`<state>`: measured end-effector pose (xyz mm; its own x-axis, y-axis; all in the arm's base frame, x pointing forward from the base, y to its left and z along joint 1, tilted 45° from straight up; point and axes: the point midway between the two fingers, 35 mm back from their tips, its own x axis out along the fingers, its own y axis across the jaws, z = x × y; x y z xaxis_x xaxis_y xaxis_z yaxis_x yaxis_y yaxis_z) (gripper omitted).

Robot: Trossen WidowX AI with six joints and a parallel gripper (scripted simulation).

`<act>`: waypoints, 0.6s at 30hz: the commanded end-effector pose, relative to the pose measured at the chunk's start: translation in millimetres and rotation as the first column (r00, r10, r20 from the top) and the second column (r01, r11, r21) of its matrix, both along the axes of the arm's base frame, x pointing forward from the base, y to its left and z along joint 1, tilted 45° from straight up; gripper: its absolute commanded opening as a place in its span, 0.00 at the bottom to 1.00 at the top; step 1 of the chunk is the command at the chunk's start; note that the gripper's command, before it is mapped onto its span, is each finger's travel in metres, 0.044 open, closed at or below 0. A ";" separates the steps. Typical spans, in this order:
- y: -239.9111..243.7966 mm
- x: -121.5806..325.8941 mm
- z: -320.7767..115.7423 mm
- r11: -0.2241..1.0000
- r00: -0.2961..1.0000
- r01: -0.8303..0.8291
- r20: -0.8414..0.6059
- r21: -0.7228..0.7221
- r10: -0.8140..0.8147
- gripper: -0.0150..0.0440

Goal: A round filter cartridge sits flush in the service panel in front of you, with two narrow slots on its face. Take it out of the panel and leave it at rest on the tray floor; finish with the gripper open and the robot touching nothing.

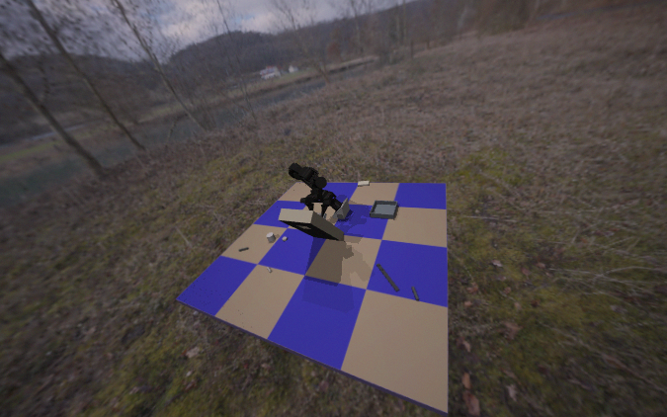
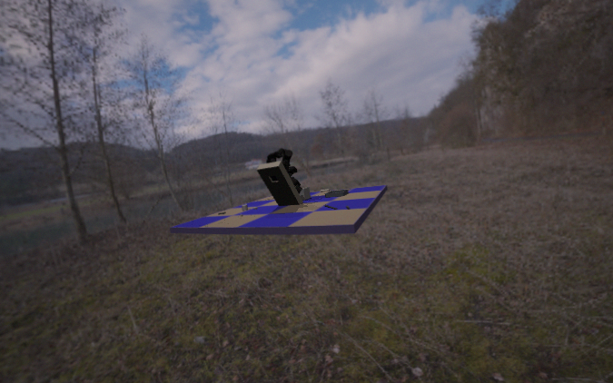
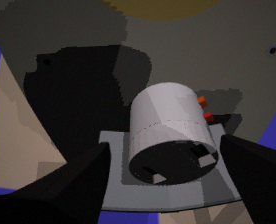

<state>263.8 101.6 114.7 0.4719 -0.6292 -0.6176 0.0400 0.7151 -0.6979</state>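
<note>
The panel [image 1: 329, 228] [image 2: 281, 188] [image 3: 189, 52] leans, its grey face towards the arm. The cartridge [image 3: 164, 115], a white cylinder with a dark slotted end, is out of the panel's face. It appears to rest on a light grey ledge [image 3: 114, 192] low in front of the face, slotted end towards the wrist camera. My gripper [image 3: 166, 147] [image 1: 316, 208] is open, one finger on each side of the cartridge with gaps showing. Its contact with the ledge cannot be told. The grey tray [image 1: 382, 216] [image 2: 337, 193] is right of the panel. The top and exterior views hide the cartridge.
Orange and red tabs [image 3: 205, 110] show beside the cartridge. A grey plate [image 1: 343, 209] stands by the arm base. A white cylinder [image 1: 271, 237] and a dark bar [image 1: 243, 249] lie left. Dark bars [image 1: 387, 277] [image 1: 415, 293] lie front right; a pale block [image 1: 363, 183] lies behind.
</note>
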 end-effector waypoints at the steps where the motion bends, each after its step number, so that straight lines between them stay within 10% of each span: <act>1: -5.0 1.4 -1.5 1.000 1.000 -0.001 0.003 -0.003 0.001 0.77; 18: -1.1 0.6 -0.8 1.000 1.000 0.000 0.000 0.000 0.000 0.58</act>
<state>264.6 100.2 114.2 0.4736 -0.6302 -0.6152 0.0380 0.7125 -0.7006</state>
